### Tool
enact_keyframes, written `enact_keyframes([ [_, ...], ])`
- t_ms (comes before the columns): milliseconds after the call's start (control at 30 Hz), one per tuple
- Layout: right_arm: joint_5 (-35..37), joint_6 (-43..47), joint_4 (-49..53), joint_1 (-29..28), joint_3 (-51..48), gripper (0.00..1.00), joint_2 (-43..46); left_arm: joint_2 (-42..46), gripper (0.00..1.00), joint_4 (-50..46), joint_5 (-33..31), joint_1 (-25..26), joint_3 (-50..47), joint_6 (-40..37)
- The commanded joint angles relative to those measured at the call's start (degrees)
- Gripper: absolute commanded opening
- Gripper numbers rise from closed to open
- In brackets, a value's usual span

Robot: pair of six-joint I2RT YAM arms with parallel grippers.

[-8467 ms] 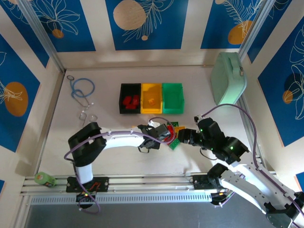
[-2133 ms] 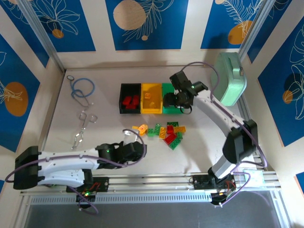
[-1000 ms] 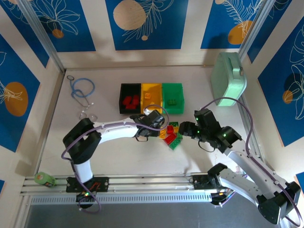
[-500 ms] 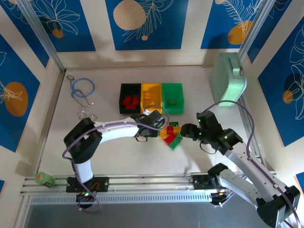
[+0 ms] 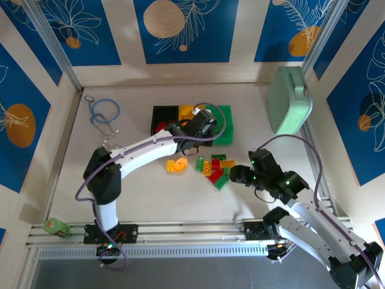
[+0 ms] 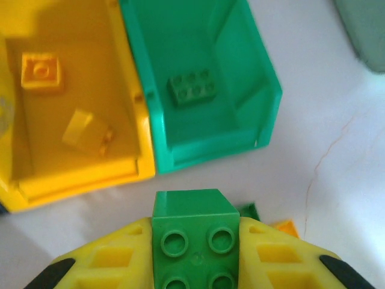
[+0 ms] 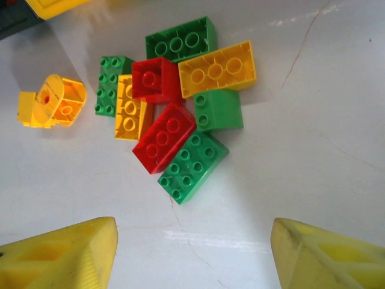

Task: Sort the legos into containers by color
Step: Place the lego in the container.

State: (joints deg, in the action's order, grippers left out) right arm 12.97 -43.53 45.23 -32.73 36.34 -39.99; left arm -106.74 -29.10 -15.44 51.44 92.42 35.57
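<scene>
- One green brick (image 6: pixel 192 211) is pinched in the left tool (image 6: pixel 194 265), whose fingers are drawn in narrowly against its sides. The green bin (image 6: pixel 255 78) lies just ahead of that tool and is not yet beneath it.
- A second green brick (image 6: pixel 192 89) is seen inside the green bin. Two yellow pieces (image 6: pixel 40 69) lie in the yellow bin (image 6: pixel 120 167), ahead and to the left of the left tool.
- Some red bricks (image 5: pixel 161 127) are glimpsed in the black bin (image 5: pixel 157 113), further left of the left tool. They are partly hidden by the arm, so their number cannot be told.
- About ten bricks are left unsorted. A pile (image 7: pixel 180 102) of green, red and yellow ones is bunched on the counter (image 7: pixel 313 150) just ahead of the right tool (image 7: pixel 192 232). An orange-yellow pair (image 7: pixel 51 99) sits apart, ahead and to its left.
- The right tool is held wide open over the counter, and nothing is gripped in it.
- The task is judged to be well under half done, with the carried brick next to be dropped.
- A mint-green case (image 5: pixel 290 99) stands ahead and to the right of the right tool. A loop of blue tubing (image 5: pixel 103 111) lies well to the left of the left tool. Both are well apart from the bricks.
- Nothing is seen blocking the bins. The piled bricks touch one another, so neighbours may be nudged when one is lifted.
</scene>
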Motion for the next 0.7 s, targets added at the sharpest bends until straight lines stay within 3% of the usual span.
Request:
enact_keyframes([
  [0,1.08,-0.62,1.69,-1.56,-1.54,0.69,1.03,-4.44,0.29,-3.61,0.77,-1.96,5.83,-3.70],
  [667,4.11,-3.05,0.65,-7.50,-4.19,0.69,1.67,-27.76,0.30,-9.55,6.56,-7.71,40.47,-11.29],
])
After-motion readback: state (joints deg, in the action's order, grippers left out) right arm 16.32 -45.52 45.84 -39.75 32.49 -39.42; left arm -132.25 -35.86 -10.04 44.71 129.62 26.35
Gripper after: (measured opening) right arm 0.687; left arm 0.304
